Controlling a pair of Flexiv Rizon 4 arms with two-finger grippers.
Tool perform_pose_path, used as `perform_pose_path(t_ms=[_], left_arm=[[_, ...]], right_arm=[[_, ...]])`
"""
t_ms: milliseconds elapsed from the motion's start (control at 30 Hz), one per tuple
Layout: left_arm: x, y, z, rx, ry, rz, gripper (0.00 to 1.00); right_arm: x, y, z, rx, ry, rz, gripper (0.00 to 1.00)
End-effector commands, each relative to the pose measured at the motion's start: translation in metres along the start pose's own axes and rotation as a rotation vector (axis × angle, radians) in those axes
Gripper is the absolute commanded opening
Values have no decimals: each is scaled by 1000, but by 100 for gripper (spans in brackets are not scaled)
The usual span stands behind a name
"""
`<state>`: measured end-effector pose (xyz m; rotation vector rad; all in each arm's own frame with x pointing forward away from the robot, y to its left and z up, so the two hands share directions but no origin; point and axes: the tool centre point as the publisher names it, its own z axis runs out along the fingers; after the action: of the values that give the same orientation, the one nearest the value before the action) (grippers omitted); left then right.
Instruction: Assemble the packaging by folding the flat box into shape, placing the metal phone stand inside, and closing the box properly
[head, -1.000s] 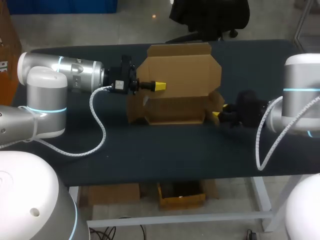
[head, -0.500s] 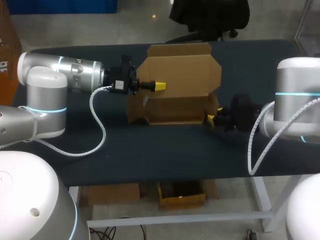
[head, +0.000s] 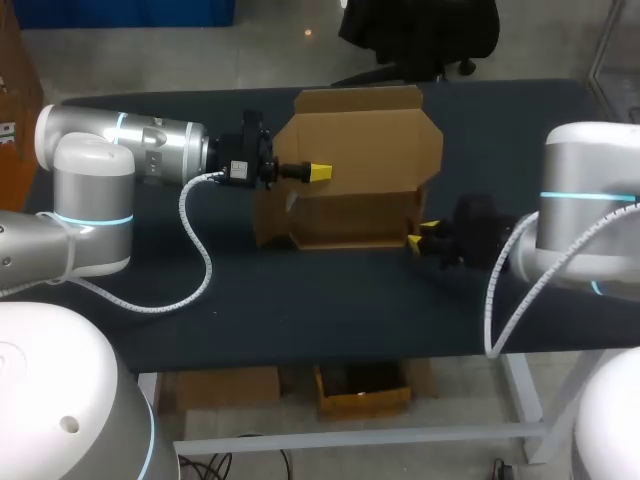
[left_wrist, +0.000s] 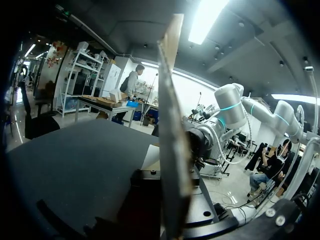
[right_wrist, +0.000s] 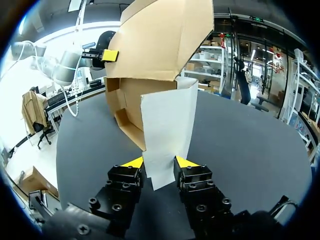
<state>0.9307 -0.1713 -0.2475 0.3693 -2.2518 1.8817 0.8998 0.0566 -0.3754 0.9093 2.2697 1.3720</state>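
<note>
Partly folded brn box (head: 350, 215), lid (head: 365, 135) up

The right end effector (head: 421, 234) has swung the box's (head: 350, 215) side flap (right_wrist: 167, 135) inward.

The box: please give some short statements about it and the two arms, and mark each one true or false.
1. The lid of the box stands open. True.
2. The right gripper has its fingers shut on a side flap. True.
3. The metal phone stand lies beside the box. False: no stand shows in any view.
4. The left gripper hangs far from the box. False: its fingers hold the lid.
</note>
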Motion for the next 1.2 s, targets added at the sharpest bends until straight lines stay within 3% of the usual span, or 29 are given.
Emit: perform_pose_path(t_ms=[33, 567, 1200], left_arm=[[-2, 4, 2, 2, 1, 1, 0], [-2, 4, 2, 2, 1, 1, 0], [-2, 4, 2, 2, 1, 1, 0]], right_arm=[[6, 2, 9, 1, -13, -2, 33], [22, -3, 10, 12, -31, 22, 36], [37, -31, -35, 23, -84, 64, 35]])
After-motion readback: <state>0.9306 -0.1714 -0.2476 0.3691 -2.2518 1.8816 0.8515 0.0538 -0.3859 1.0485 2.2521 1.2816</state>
